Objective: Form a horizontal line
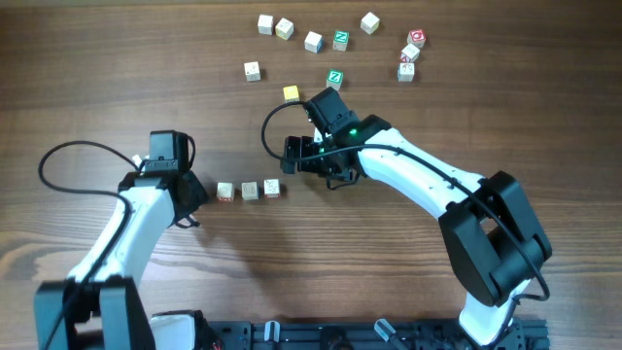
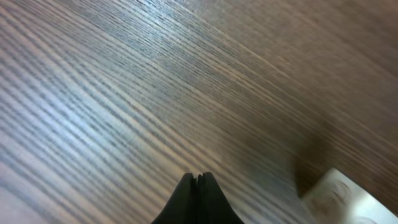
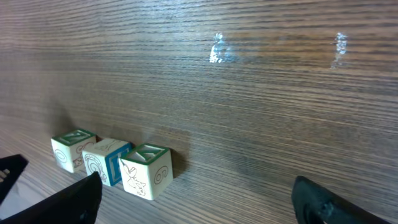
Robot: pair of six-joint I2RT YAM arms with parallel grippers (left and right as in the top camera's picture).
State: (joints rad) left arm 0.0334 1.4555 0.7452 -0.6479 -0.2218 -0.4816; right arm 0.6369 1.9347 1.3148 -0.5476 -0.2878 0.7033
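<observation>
Cubes [image 3: 106, 160] form a horizontal line [image 1: 250, 191] on the table [image 1: 389, 282].

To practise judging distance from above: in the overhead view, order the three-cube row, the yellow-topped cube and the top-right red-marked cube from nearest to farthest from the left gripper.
From the left gripper:
1. the three-cube row, just to its right.
2. the yellow-topped cube, up the table, mid-width.
3. the red-marked cube, far top right.

Pale wooden cubes [image 1: 250, 190] on slightly glossy wood-grain table [image 1: 369, 277].
</observation>
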